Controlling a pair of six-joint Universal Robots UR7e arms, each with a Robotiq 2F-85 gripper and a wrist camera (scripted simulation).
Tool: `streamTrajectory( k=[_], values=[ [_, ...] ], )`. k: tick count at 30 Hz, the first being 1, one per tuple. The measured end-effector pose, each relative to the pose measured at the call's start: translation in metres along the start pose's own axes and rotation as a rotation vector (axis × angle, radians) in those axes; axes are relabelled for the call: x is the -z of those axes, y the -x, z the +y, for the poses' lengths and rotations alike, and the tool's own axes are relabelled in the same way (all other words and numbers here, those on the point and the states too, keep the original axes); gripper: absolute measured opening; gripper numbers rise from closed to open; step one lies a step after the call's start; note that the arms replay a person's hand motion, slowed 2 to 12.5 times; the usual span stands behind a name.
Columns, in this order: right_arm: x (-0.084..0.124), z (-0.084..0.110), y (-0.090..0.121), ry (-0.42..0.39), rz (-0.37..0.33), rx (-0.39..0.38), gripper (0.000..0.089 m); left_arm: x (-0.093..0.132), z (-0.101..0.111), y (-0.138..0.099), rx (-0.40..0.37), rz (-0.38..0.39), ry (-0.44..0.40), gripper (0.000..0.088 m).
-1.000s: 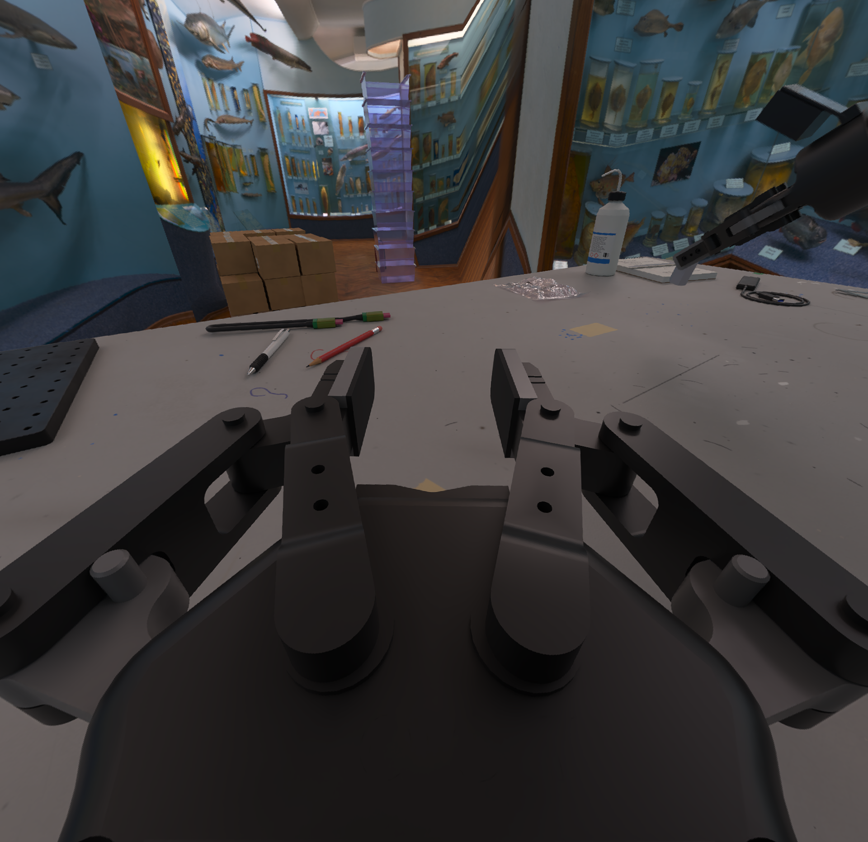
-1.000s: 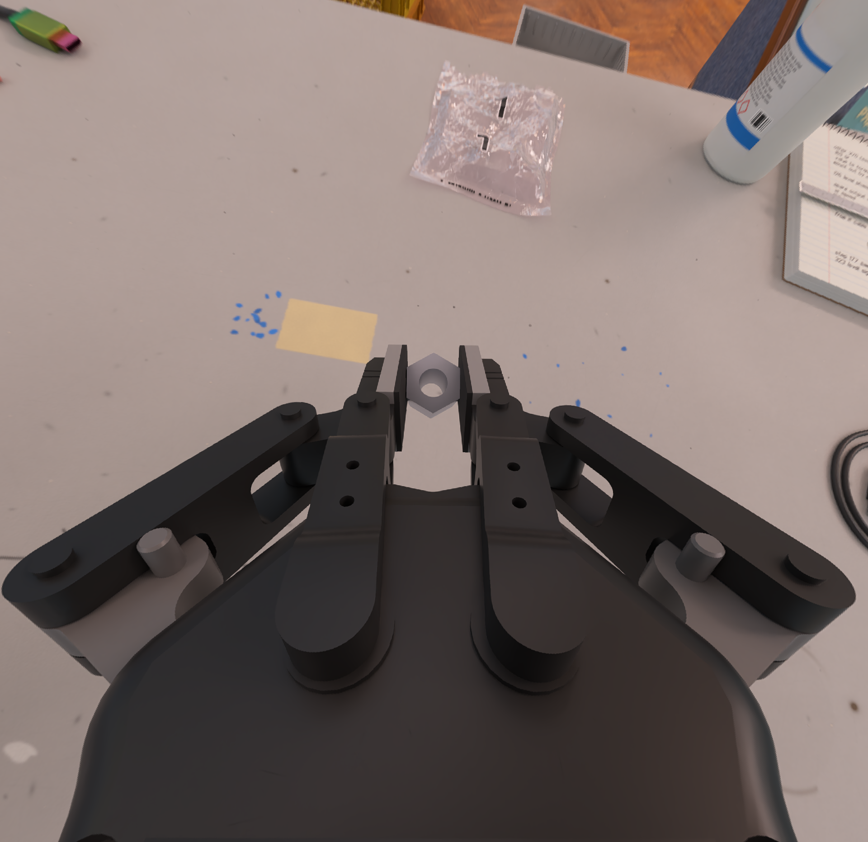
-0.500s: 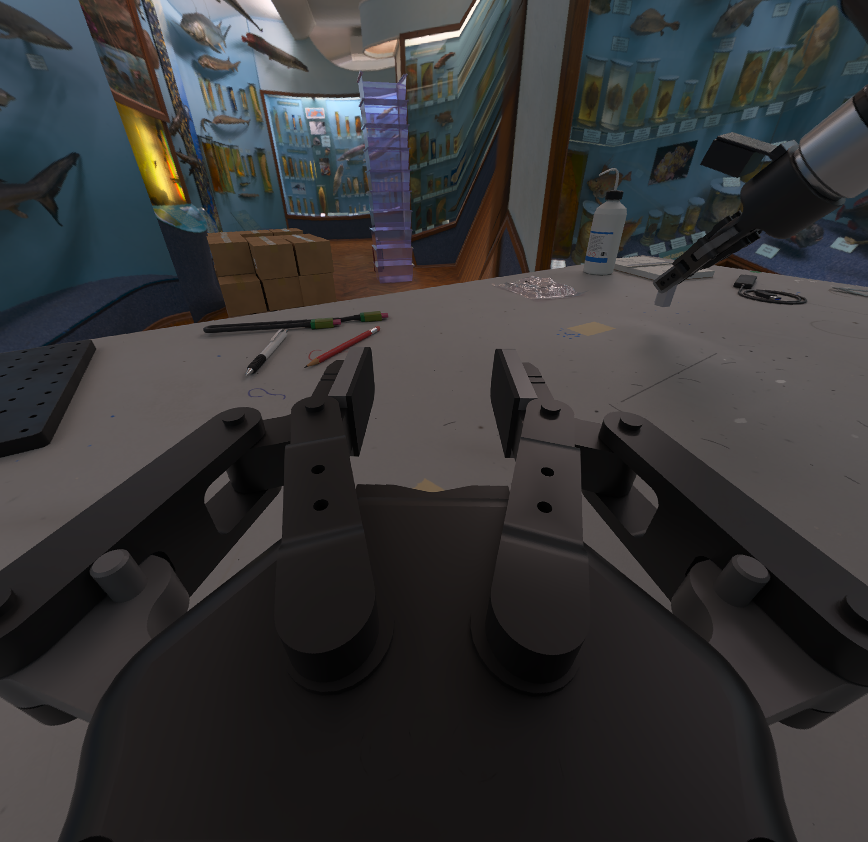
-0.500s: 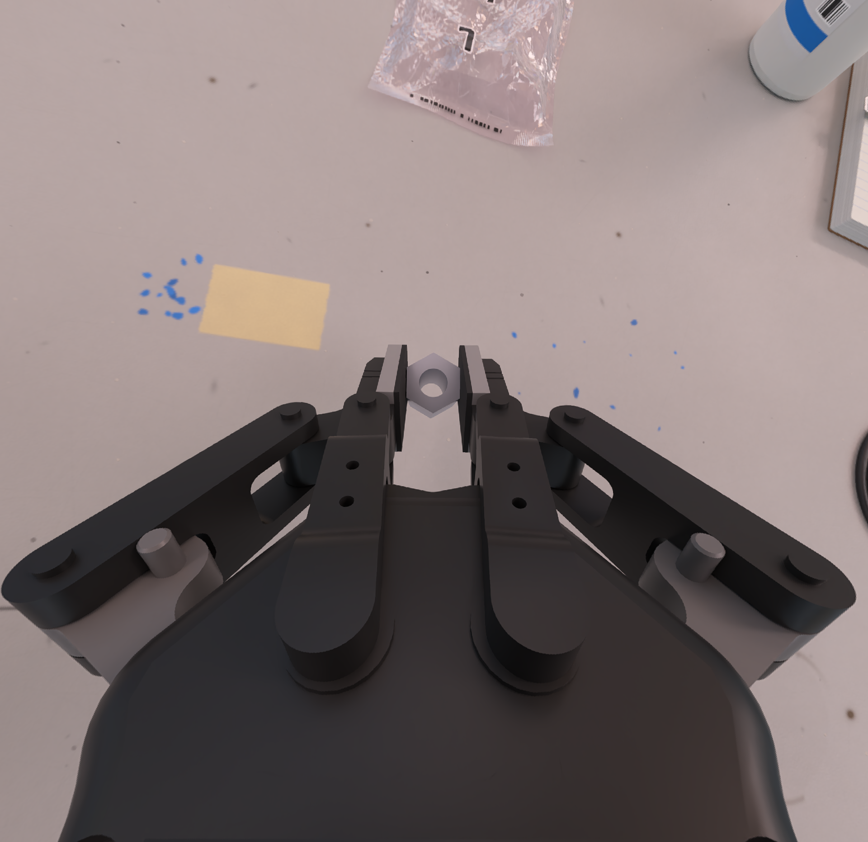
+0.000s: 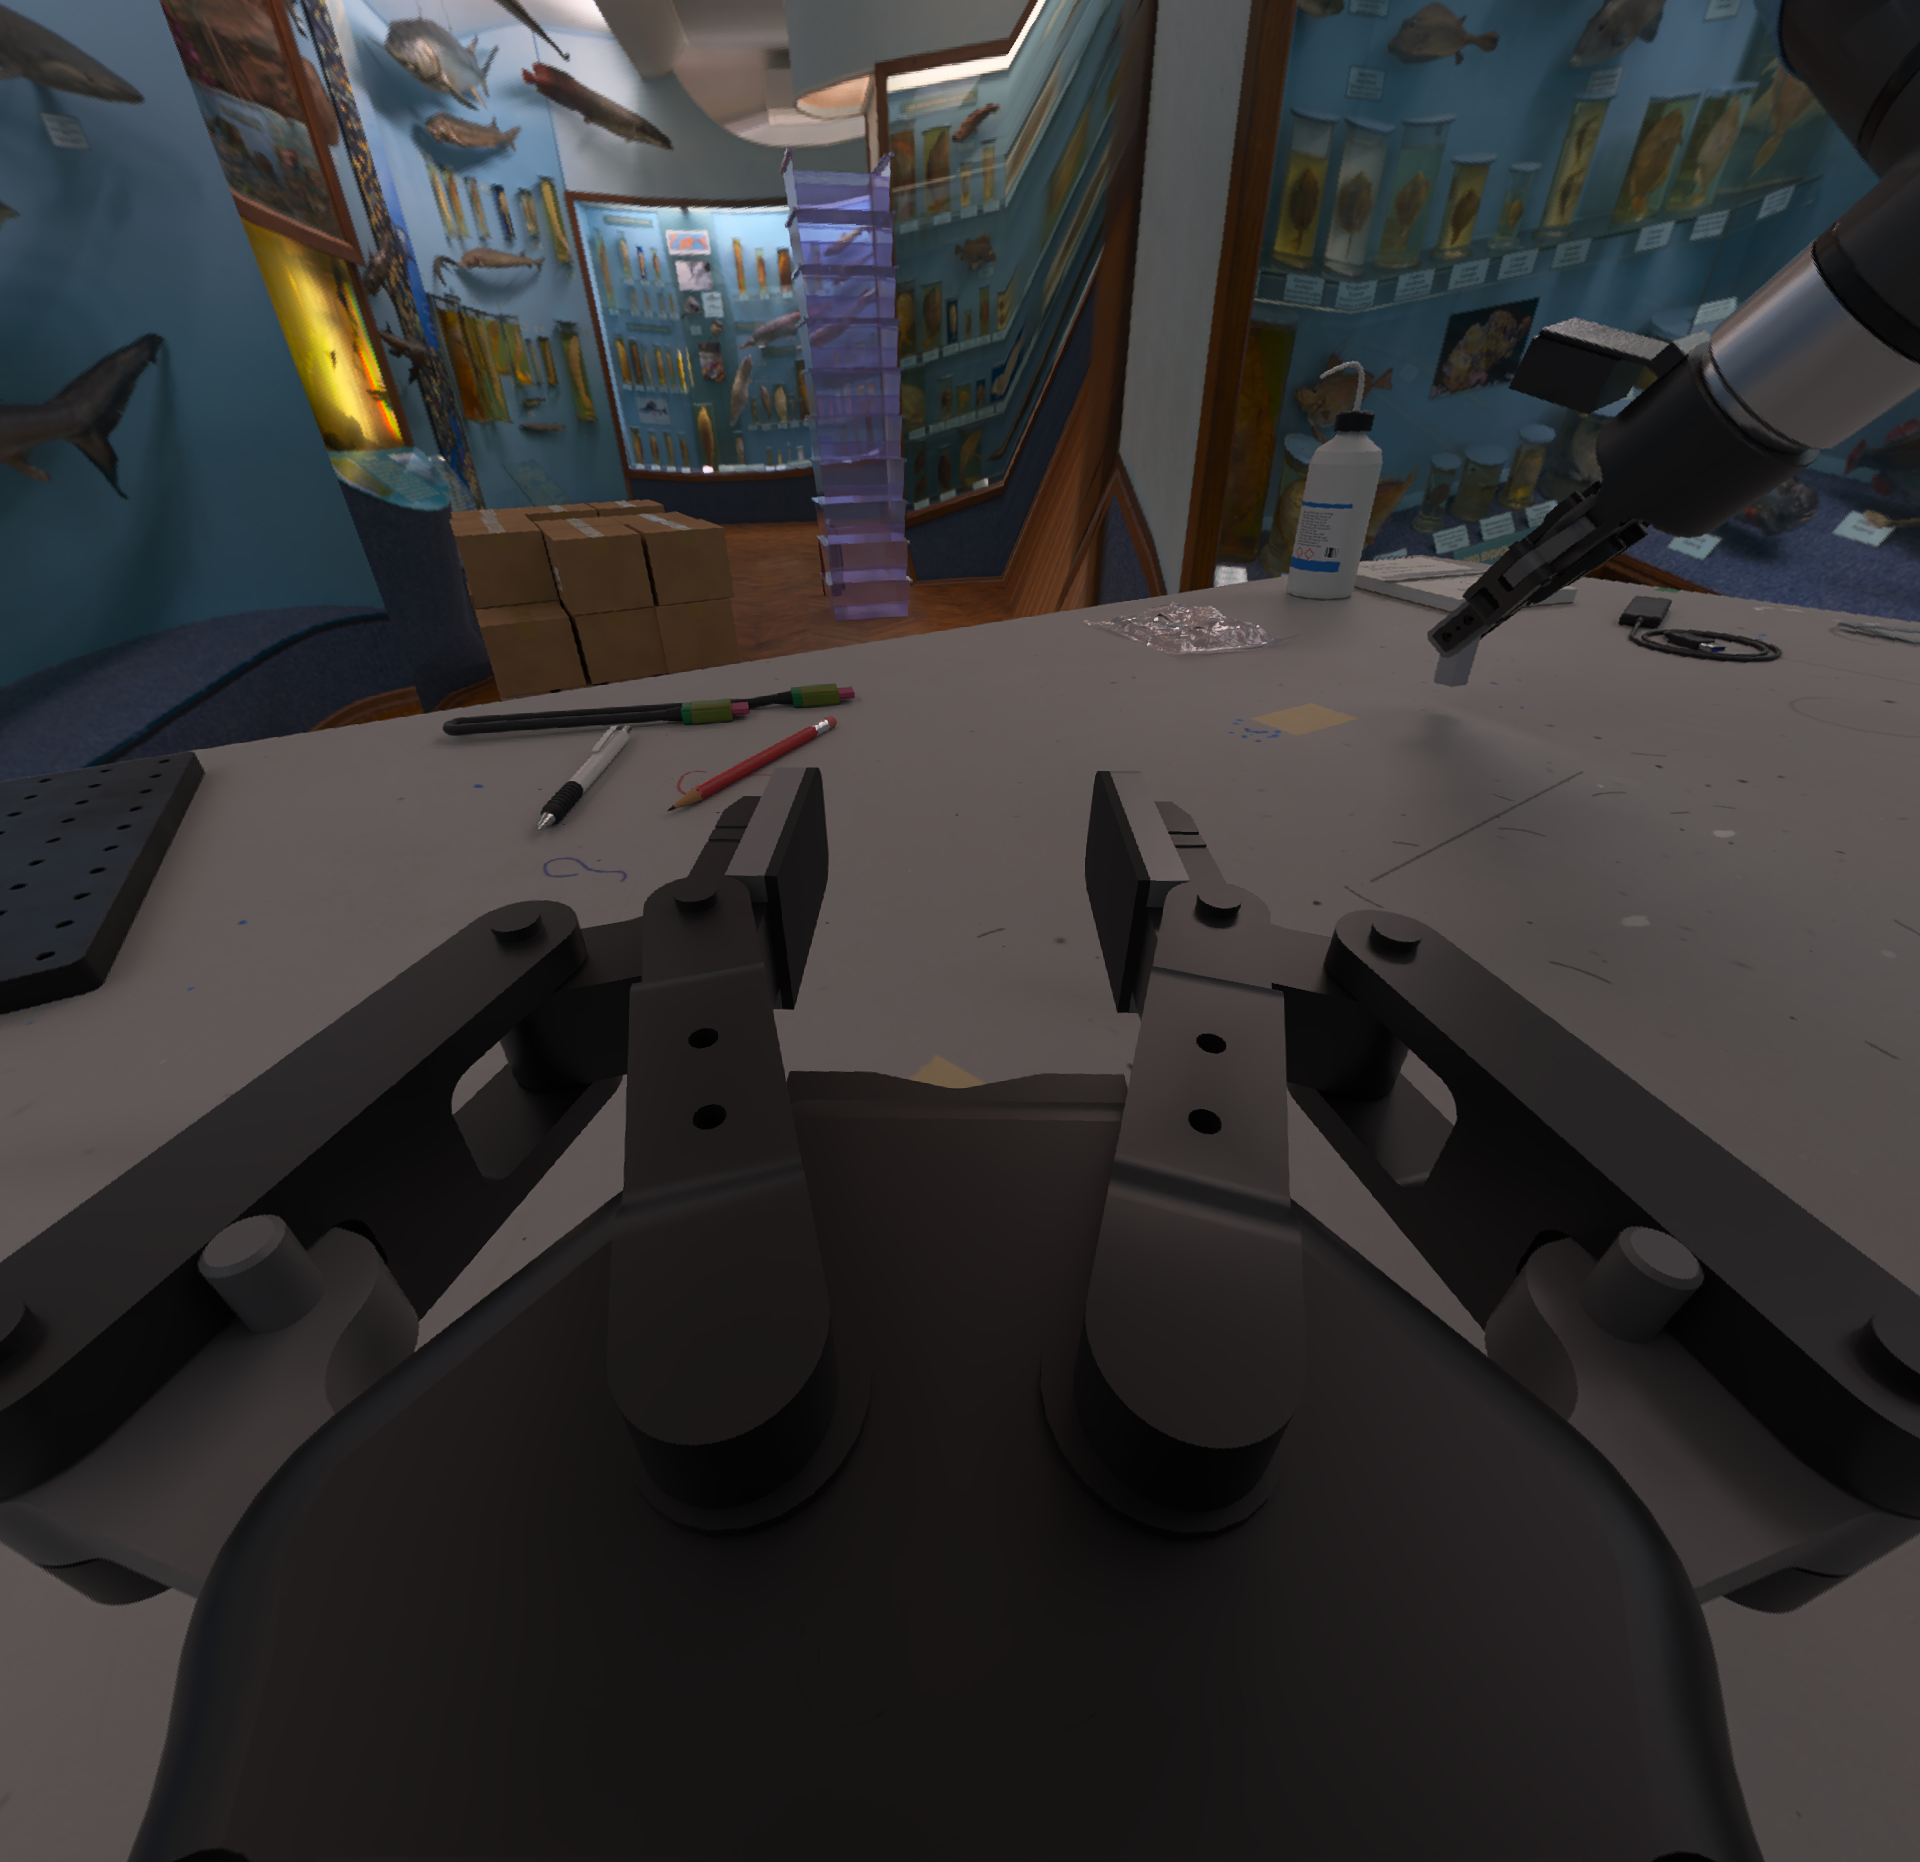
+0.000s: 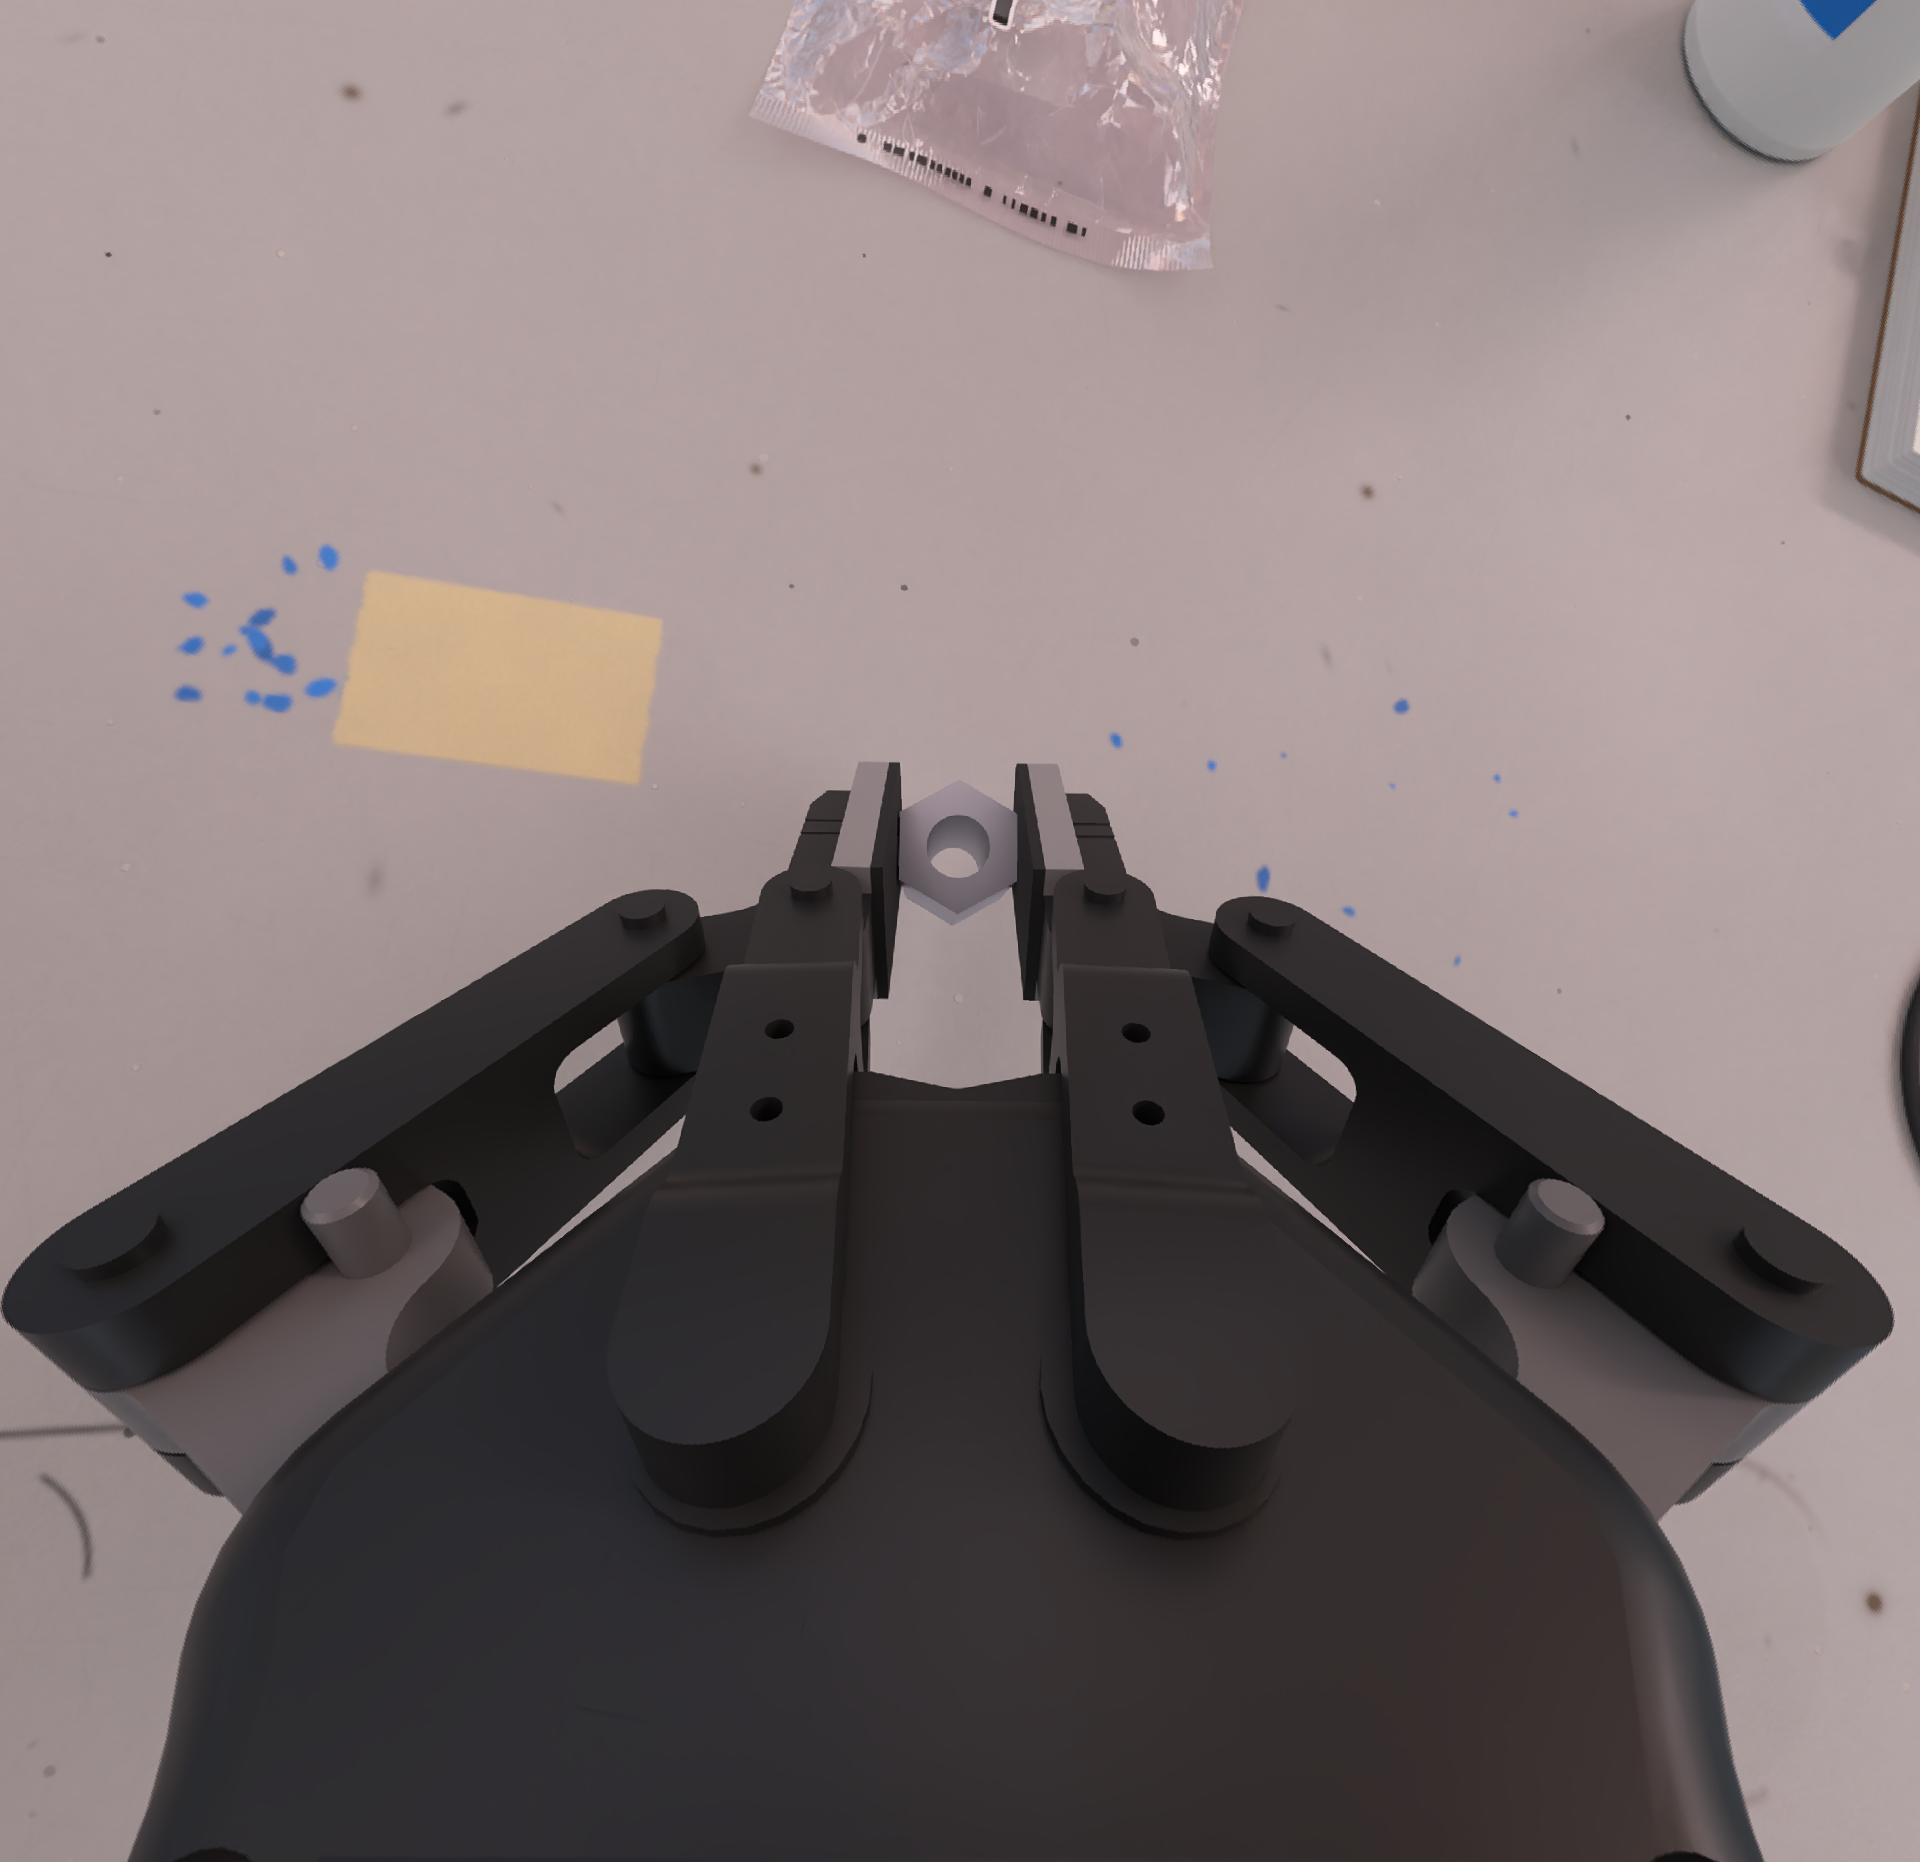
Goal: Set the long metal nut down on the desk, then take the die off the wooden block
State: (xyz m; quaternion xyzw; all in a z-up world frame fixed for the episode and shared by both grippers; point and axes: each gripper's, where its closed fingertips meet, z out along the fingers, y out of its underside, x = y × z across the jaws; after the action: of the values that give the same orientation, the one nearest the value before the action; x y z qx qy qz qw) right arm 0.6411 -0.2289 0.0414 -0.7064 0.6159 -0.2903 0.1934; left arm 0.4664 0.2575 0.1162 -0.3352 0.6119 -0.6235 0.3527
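Left wrist view: the broad grey desk (image 5: 1039, 773) stretches out beneath the left gripper (image 5: 956, 882), whose jaws stand wide apart with nothing between them. Farther off, the right gripper (image 6: 956, 825) is clamped on the long hexagonal silver metal nut (image 6: 954, 856), held above the desk near a yellow paper rectangle (image 6: 499, 674).

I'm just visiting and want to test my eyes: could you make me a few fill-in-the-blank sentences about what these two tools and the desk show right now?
1. The right tool grips a long metal ____ between its fingers.
2. The left tool is open and holds ____.
3. The flat patch on the desk left of the right tool is ____ in colour.
4. The crinkled plastic bag lies beside a white ____.

Missing words: nut; nothing; yellow; bottle
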Motion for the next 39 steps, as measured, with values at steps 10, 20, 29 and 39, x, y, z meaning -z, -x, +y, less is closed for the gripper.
streamTrajectory(
  k=[10, 20, 29, 39],
  values=[
    [-0.005, 0.003, -0.002, 0.016, 0.009, -0.008, 0.0194, -0.001, 0.001, -0.001, -0.005, 0.003, 0.006, 0.0456],
    [-0.011, 0.01, -0.002, 0.043, 0.017, -0.011, 0.0194, -0.001, 0.001, -0.002, -0.01, 0.005, 0.012, 0.0457],
    [-0.012, 0.012, -0.002, 0.041, 0.023, -0.022, 0.0194, -0.002, 0.002, -0.002, -0.013, 0.006, 0.015, 0.0458],
    [-0.012, 0.013, -0.005, 0.043, 0.034, -0.032, 0.0195, -0.002, 0.002, -0.002, -0.013, 0.007, 0.018, 0.0459]
  ],
)
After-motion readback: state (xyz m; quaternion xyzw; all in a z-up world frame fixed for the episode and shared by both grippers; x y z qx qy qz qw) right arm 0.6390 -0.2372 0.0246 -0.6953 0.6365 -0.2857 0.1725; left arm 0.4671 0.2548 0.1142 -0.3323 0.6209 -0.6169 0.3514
